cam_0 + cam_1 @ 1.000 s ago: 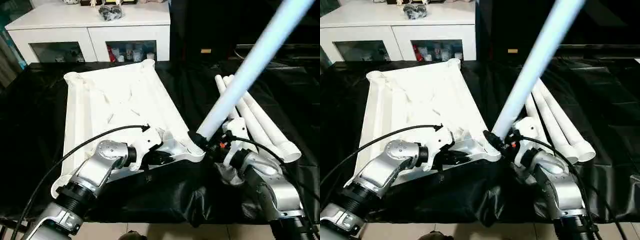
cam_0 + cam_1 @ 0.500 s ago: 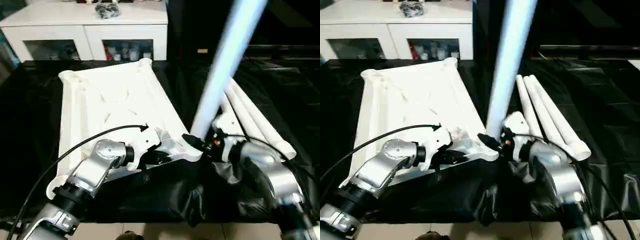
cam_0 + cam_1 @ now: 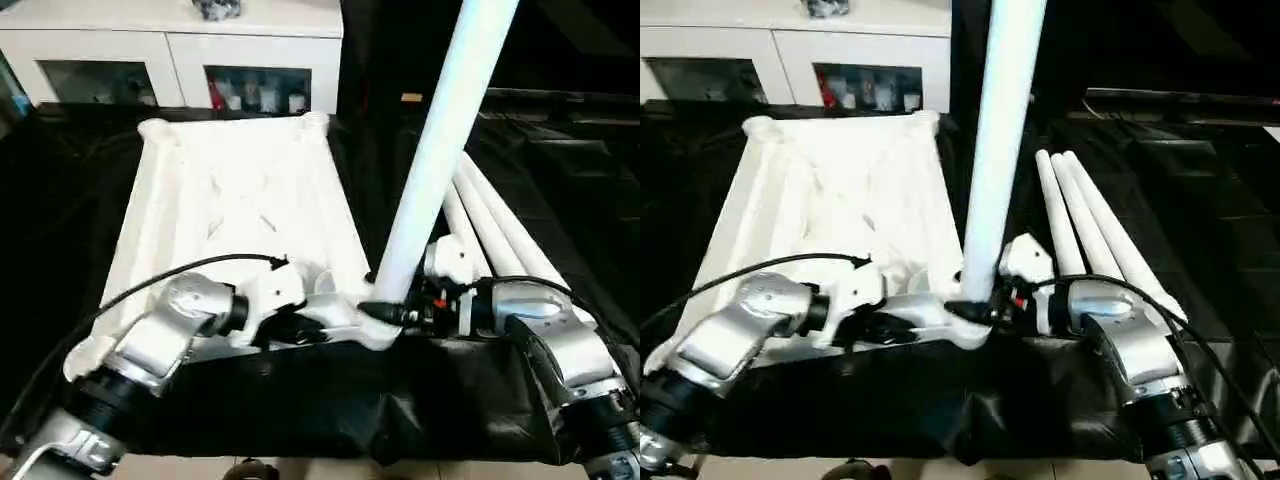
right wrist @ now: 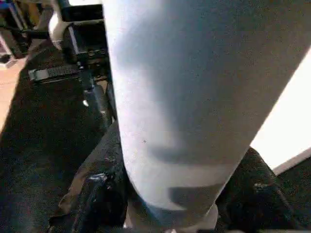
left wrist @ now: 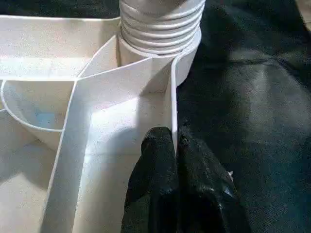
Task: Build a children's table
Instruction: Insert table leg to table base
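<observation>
The white tabletop (image 3: 230, 190) lies underside up on the black cloth. My left gripper (image 5: 176, 145) is shut on the thin rim wall near the tabletop's near right corner. At that ribbed corner socket is the lower end (image 5: 160, 24) of a long white leg (image 3: 440, 140), which stands almost upright and leans slightly right. My right gripper (image 3: 385, 313) is shut on the leg just above the socket, one black finger (image 4: 97, 204) on each side of the tube (image 4: 180, 97).
Three more white legs (image 3: 500, 235) lie side by side on the cloth to the right of the tabletop. A white cabinet (image 3: 170, 50) with glass doors stands behind the table. The black cloth (image 3: 330, 400) hangs over the near edge.
The held leg has swung from a strong lean to the right to nearly upright, with its lower end at the corner socket. The left gripper stays on the rim. The camera has shifted.
</observation>
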You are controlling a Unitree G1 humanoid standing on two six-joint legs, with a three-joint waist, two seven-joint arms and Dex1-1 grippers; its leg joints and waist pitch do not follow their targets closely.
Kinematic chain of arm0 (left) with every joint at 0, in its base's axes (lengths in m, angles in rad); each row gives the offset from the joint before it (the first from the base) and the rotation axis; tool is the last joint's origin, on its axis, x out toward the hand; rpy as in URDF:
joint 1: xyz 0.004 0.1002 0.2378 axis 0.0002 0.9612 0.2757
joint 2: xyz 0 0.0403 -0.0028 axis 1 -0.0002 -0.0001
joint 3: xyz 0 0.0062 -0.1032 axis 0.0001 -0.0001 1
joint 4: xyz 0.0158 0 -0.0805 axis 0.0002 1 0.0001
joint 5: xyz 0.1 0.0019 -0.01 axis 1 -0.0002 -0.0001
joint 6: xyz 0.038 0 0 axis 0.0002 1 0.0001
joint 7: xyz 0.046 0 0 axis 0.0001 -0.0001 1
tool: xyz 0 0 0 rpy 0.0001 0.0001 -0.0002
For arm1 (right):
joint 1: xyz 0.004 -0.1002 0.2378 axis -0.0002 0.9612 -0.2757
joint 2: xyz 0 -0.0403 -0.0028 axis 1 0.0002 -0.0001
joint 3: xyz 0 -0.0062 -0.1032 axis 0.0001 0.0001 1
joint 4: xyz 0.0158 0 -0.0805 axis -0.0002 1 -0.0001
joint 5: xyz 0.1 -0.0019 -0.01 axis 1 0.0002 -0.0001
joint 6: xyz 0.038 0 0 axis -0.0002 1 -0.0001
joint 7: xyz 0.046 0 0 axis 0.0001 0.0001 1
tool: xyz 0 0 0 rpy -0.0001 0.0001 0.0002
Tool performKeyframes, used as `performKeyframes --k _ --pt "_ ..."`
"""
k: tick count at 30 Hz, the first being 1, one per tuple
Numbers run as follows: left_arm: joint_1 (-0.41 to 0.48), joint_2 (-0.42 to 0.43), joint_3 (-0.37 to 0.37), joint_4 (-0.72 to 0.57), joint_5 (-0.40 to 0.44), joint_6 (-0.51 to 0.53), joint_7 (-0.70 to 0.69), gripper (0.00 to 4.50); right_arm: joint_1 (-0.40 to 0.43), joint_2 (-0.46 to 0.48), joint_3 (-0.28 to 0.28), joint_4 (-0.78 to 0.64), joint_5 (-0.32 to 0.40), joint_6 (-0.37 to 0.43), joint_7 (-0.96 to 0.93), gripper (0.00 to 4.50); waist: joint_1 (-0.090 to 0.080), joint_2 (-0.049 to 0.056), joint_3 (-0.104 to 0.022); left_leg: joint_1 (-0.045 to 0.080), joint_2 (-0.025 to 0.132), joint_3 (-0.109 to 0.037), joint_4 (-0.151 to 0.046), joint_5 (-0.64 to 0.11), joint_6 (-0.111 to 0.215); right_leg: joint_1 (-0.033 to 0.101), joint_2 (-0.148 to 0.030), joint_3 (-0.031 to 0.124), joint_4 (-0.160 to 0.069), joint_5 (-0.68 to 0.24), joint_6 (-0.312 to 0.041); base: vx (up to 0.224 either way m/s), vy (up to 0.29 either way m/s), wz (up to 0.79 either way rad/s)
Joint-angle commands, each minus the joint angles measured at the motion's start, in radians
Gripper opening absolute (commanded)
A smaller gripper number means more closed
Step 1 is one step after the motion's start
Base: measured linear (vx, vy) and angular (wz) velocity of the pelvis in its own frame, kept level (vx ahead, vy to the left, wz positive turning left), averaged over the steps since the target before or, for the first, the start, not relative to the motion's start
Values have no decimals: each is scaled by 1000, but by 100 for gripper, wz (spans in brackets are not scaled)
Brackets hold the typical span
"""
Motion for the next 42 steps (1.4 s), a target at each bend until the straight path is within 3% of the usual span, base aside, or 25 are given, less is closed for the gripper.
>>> performKeyframes --k 1,3,7,9,10,12,13,14,16,19,20,21,23,25,27,29,31,34,37,38,42 --pt "-32 -1 -8 -67 -40 -25 -59 0 42 -3 90 49 -41 34 38 190 -4 3 -29 36 100 -46 -98 -335 8 18 -102 59 -82 -241 -242 0 0 0" --pt "-33 4 2 -65 -41 -20 -60 0 43 2 91 51 -40 30 42 190 -4 3 -23 39 102 -49 -103 -373 -12 14 -102 60 -86 -290 -232 0 0 0" --pt "-38 -8 21 -56 -38 -6 -31 0 39 21 80 77 -45 2 24 190 -3 1 -18 39 101 -48 -105 -378 -20 12 -106 64 -90 -324 -224 0 0 0" --pt "-42 -30 37 -53 -42 9 3 0 9 51 49 127 -53 -5 -40 190 -5 1 -14 42 100 -48 -106 -405 -29 7 -108 66 -93 -368 -226 0 0 0" --pt "-45 -70 61 -61 -42 57 82 0 -38 94 6 204 -77 -26 -154 190 -9 5 -11 41 101 -53 -106 -431 -49 5 -112 66 -95 -426 -224 0 0 0" --pt "-48 -83 68 -63 -39 77 108 0 -51 105 -4 226 -86 -33 -185 190 -13 3 -9 42 100 -56 -107 -444 -61 5 -111 64 -97 -454 -219 0 0 0" --pt "-55 -103 77 -63 -30 117 152 0 -68 116 -12 253 -104 -40 -230 190 -15 1 -7 37 99 -58 -109 -435 -65 8 -111 63 -96 -460 -210 0 0 0" --pt "-59 -118 83 -62 -25 139 178 0 -80 123 -17 272 -114 -42 -260 190 -17 6 -6 35 99 -60 -110 -432 -65 9 -111 63 -94 -455 -210 0 0 0" --pt "-71 -171 103 -66 -11 211 271 0 -121 152 -38 345 -142 -44 -371 190 -30 2 -3 34 96 -59 -108 -437 -70 6 -110 62 -95 -451 -214 0 0 0" --pt "-83 -275 122 -87 -4 279 392 0 -190 208 -89 453 -135 -2 -512 190 -35 -2 -5 19 91 -59 -104 -369 -41 19 -112 61 -98 -418 -216 0 0 0" --pt "-87 -320 125 -88 9 296 445 0 -211 227 -103 484 -132 11 -548 190 -35 -2 -8 20 92 -56 -103 -348 -35 19 -111 62 -96 -394 -217 0 0 0" --pt "-90 -375 116 -90 27 314 504 0 -234 250 -114 518 -128 26 -579 190 -36 -2 -9 18 92 -52 -101 -311 -19 19 -108 63 -93 -332 -231 0 0 0" --pt "-90 -392 108 -92 30 319 518 0 -241 258 -117 527 -125 32 -585 190 -31 -4 -10 20 90 -45 -95 -277 15 20 -108 62 -97 -298 -240 0 0 0" --pt "-86 -414 72 -88 51 309 535 0 -251 271 -116 537 -122 34 -578 190 -30 -3 -14 17 91 -44 -94 -243 35 24 -103 59 -92 -243 -244 0 0 0" --pt "-86 -426 55 -77 69 301 556 0 -261 279 -115 557 -126 22 -581 190 -26 -3 -17 25 92 -38 -89 -216 57 21 -100 59 -88 -168 -266 0 0 0" --pt "-90 -427 49 -68 80 294 561 0 -266 281 -112 569 -132 13 -582 190 -25 -4 -18 23 92 -36 -88 -197 69 25 -100 58 -85 -143 -278 0 0 0" --pt "-98 -420 47 -59 92 289 553 0 -264 284 -109 562 -129 0 -555 190 -24 -3 -15 24 93 -36 -89 -205 71 24 -101 57 -88 -162 -279 0 0 0" --pt "-99 -414 48 -56 95 287 550 0 -263 288 -106 556 -127 -7 -544 190 -24 -2 -12 29 95 -37 -94 -254 50 19 -100 57 -95 -241 -264 0 0 0" --pt "-96 -401 50 -61 93 284 540 0 -266 292 -106 554 -130 -15 -542 190 -25 -1 -13 29 97 -40 -96 -267 34 18 -100 58 -94 -251 -255 0 0 0" --pt "-94 -399 50 -61 95 282 537 0 -268 293 -108 556 -129 -17 -540 225 -25 -2 -14 28 96 -39 -96 -262 33 19 -100 58 -93 -239 -256 0 0 0" --pt "-89 -393 50 -62 100 272 529 0 -274 296 -122 560 -118 -17 -527 248 -26 -2 -13 28 96 -38 -96 -273 33 19 -102 59 -95 -249 -259 0 0 0"
